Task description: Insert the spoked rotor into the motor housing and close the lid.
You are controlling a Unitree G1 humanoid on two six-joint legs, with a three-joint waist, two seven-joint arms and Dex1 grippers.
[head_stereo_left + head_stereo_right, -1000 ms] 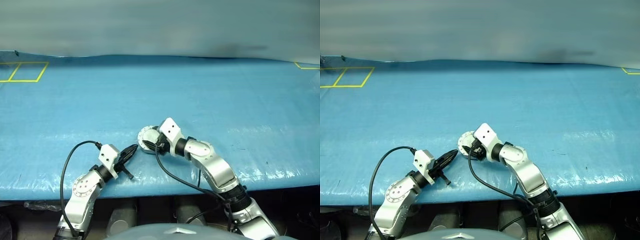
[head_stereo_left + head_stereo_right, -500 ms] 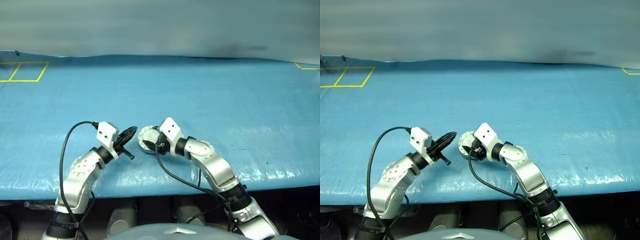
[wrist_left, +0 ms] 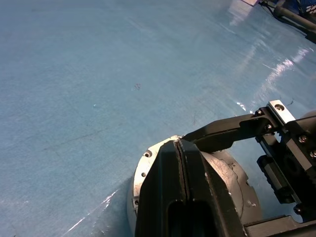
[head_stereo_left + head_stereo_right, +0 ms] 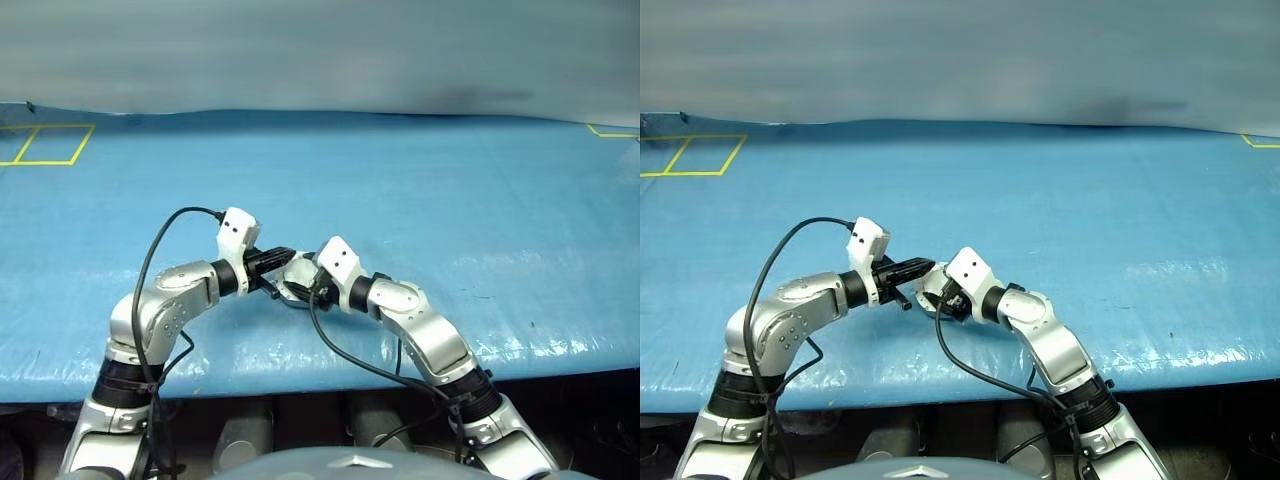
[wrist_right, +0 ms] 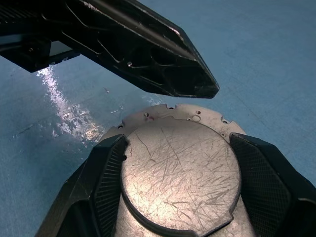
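The lid (image 5: pixel 177 173), a scratched silver disc with a raised central circle, sits on top of the motor housing (image 3: pixel 134 195), whose grey side wall shows below the lid's rim. My right gripper (image 4: pixel 300 283) is shut on this stack, one black finger (image 5: pixel 106 170) on each side. My left gripper (image 4: pixel 287 256) is shut and empty. Its joined tips (image 3: pixel 177 144) hover just over the lid's edge on the side away from the right wrist; I cannot tell if they touch. The spoked rotor is hidden.
The blue sheet covering the table (image 4: pixel 450 190) stretches wide on all sides. Yellow taped squares (image 4: pixel 45 145) mark the far left corner. The table's front edge (image 4: pixel 300 375) runs just below both arms. A black cable (image 4: pixel 150 270) loops off the left wrist.
My left arm has lifted from near the table's front edge and swung forward and right, bringing its shut gripper over the lid. The right gripper and the stack have stayed put.
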